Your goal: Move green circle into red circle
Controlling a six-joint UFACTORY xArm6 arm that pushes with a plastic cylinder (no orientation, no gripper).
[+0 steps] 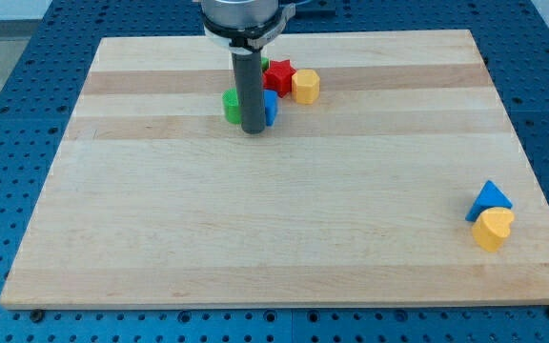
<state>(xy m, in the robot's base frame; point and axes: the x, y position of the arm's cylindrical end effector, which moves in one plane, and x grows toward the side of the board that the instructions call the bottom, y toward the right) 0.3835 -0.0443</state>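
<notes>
Green block (230,106) — touching my tip's (254,131) right

No text, label, brand, number or sign can be read anywhere in the camera view. The wooden board (284,219) carries only its grain, the coloured blocks show plain faces, and the dark rod bears no marking that can be made out. The blue perforated surface (27,114) around the board shows rows of holes and no lettering.
</notes>
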